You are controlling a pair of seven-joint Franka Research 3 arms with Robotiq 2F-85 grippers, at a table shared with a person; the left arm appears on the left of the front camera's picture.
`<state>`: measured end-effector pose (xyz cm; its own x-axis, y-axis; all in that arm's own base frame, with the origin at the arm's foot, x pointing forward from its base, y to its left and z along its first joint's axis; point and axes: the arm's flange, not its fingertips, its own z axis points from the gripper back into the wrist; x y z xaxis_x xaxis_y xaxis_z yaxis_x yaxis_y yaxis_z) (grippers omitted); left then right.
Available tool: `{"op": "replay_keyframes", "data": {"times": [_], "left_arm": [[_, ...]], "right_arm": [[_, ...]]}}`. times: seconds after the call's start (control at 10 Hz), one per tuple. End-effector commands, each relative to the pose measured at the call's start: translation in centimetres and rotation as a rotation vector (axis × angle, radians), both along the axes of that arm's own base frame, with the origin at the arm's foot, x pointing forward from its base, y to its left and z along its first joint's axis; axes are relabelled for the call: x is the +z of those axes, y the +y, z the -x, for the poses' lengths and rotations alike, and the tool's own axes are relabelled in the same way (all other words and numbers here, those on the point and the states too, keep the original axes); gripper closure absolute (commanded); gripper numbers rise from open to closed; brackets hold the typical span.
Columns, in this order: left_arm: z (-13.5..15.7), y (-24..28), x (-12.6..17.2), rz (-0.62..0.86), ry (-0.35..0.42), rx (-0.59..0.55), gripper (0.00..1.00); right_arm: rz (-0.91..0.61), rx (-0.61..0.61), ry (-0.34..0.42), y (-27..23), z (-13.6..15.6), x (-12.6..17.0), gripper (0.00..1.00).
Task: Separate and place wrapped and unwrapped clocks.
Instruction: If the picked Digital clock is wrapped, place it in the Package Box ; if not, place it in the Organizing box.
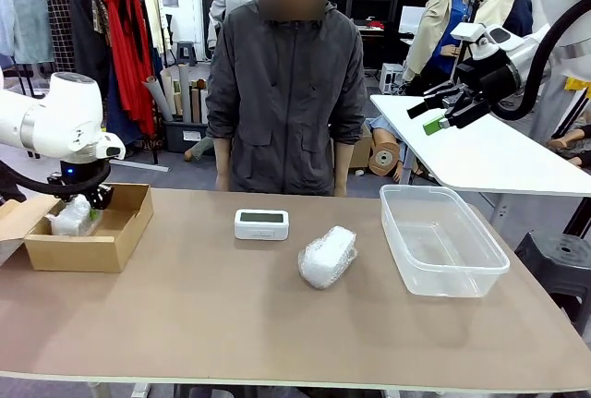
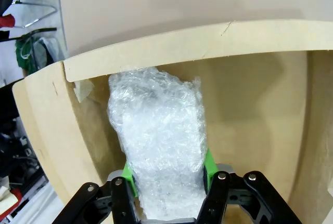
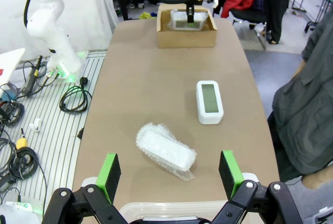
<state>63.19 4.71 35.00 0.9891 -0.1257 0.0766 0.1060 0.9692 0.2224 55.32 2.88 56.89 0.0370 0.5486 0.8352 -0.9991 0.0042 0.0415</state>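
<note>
Wrapped clock [image 2: 156,141] is sitting btwn the green pads of the left gripper [image 2: 167,174], which is clamping its near end from both sides, jaws only partway in b/c the bundle is filling the gap. Bundle is pointing straight ahead of the fingers, down into the cardboard box [image 2: 250,130], w/ the box walls standing all round it. Can't tell whether its far end is touching the box floor. Judging by that, the step in hand is setting this one down as the wrapped lot. Next move is calling for the jaws to let go, then a straight lift out w/o snagging the wrap or a box flap. Right gripper [image 3: 169,169] is hanging spread wide, holding nothing, raised over the clear plastic tub [image 1: 450,285]. Just ahead of its fingers the second wrapped clock [image 3: 165,151] is lying at a slant on the table [image 3: 130,78]. A bit farther ahead & off to one side, apart from it, the bare clock [image 3: 209,102] is lying w/ its screen showing. Farthest ahead, at the table's other end, the box is sitting under the left arm. Prob. the bare clock is going into the tub, so that grasp is needing a descent w/ fingers across its narrow width. Person [image 1: 286,93] is standing at the far edge, arms down.
</note>
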Motion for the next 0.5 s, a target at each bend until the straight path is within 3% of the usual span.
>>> {"op": "replay_keyframes", "data": {"times": [0.0,0.1,0.4], "left_arm": [[-0.3,0.3,0.3,-0.022,-0.007,0.015,0.23],[-0.4,0.4,0.4,-0.026,-0.009,0.015,0.04],[0.2,0.2,2.0,-0.030,-0.025,0.013,0.00]], "right_arm": [[0.003,0.002,-0.004,0.1,0.0,0.2,0.00],[0.003,0.002,-0.004,0.1,0.0,0.2,0.00],[0.003,0.002,-0.004,0.1,0.0,0.2,0.00]]}}
